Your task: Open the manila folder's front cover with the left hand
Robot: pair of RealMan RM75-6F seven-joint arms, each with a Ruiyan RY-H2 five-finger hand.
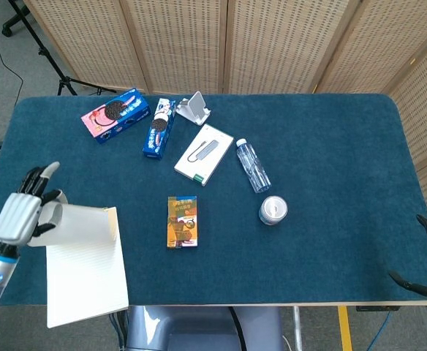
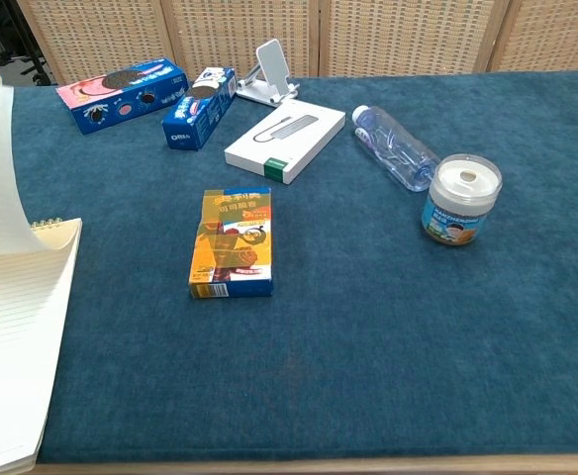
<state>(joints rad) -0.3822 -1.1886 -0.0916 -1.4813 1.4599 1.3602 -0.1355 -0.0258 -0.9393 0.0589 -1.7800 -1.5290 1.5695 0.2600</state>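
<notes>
Holding the lifted front cover at its top edge, the left robot hand sits at the far left end of the folder, whose long side runs toward the robot at the table's near left corner.

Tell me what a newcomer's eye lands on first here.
First, the left hand at the table's near-left corner, lifting the cover off a lined pad. Next, the orange snack box lying alone mid-table. Behind it, blue cookie boxes line the far-left edge.
</notes>
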